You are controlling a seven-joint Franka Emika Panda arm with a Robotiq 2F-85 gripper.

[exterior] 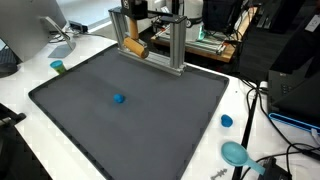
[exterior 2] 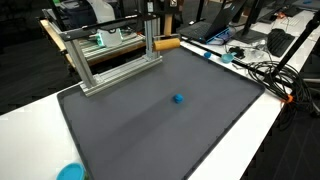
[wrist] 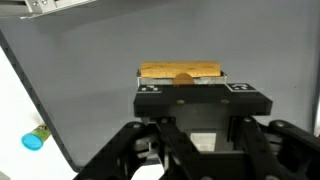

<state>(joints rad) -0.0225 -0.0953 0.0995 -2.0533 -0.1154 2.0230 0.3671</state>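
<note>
Hand (wrist: pixel 200 100) holds the wooden object (wrist: pixel 180 72). Object is held above the surface, beside the metal frame (exterior: pixel 180 45). The hand is clenched on it. Object looks grasped, contact made.

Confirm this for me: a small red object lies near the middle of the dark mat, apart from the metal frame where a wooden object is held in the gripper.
Wrong in the colour: the small object is blue, not red, as both exterior views show. It does lie near the middle of the dark mat, apart from the metal frame where a wooden object is held in the gripper.
</note>
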